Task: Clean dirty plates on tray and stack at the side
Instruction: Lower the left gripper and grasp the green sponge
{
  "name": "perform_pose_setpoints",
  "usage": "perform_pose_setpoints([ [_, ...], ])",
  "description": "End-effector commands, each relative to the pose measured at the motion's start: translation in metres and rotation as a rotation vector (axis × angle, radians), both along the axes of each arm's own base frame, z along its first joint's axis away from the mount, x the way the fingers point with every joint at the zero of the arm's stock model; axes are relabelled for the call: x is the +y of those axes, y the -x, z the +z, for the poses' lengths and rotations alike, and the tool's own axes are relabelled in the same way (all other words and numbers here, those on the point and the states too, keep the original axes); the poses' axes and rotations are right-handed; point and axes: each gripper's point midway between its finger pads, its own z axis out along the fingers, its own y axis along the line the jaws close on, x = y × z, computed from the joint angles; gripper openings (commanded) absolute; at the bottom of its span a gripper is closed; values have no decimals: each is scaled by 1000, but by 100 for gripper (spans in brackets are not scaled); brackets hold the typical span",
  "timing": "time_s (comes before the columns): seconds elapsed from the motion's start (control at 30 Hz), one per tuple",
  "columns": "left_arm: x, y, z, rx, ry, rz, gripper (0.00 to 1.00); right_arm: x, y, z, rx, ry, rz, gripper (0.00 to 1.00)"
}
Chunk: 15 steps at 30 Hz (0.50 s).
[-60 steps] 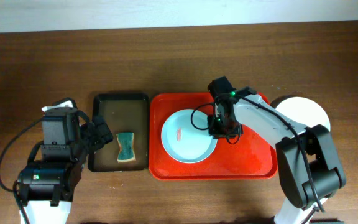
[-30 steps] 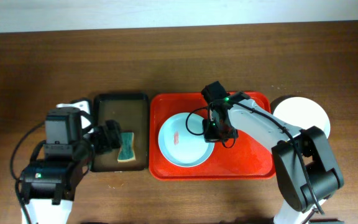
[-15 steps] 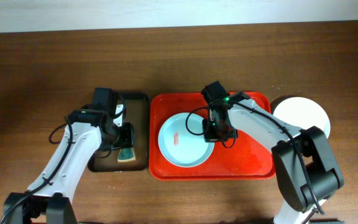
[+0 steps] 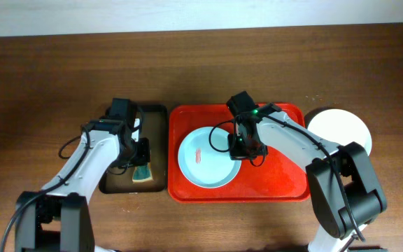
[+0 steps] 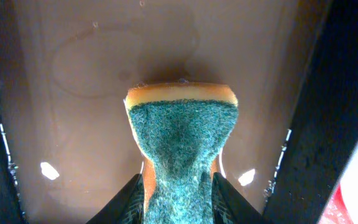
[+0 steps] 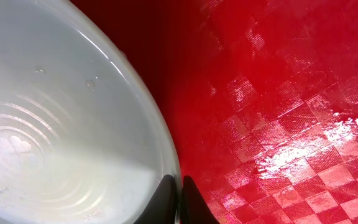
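Note:
A pale blue plate (image 4: 205, 159) with a red smear at its centre lies on the red tray (image 4: 285, 183). My right gripper (image 4: 243, 146) is shut on its right rim; in the right wrist view the thin rim of the plate (image 6: 61, 124) sits pinched between the two black fingertips (image 6: 166, 202) over the tray (image 6: 278, 93). A white plate (image 4: 341, 129) lies on the table right of the tray. My left gripper (image 5: 179, 194) is down in the brown tray (image 4: 117, 117), shut on a green-topped sponge (image 5: 182, 140), whose sides are squeezed in.
The black-rimmed brown tray (image 5: 73, 93) is wet, with its dark rim (image 5: 328, 124) close on the right of the sponge (image 4: 142, 173). The red tray's left edge lies right next to it. Bare wooden table (image 4: 201, 63) stretches behind both trays.
My left arm reached out over the brown tray, came down on the sponge and closed its jaws on it. The right gripper slid the plate slightly left, then stayed still.

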Motion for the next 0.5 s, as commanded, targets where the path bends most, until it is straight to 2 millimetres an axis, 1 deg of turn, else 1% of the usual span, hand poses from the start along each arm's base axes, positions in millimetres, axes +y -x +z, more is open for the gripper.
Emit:
perform_pose_setpoints([
  [0.0, -5, 5, -13, 49, 16, 3, 31, -1, 2, 1, -10, 14, 9, 4],
  [0.2, -4, 6, -17, 64, 14, 3, 31, -1, 2, 1, -10, 14, 9, 4],
  [0.27, -4, 7, -17, 66, 14, 4, 28, -1, 2, 1, -10, 14, 9, 4],
  [0.37, -3, 15, -23, 85, 10, 3, 28, -1, 2, 1, -10, 14, 9, 4],
  [0.47, -3, 16, -34, 66, 14, 4, 28, -1, 2, 1, -10, 14, 9, 4],
])
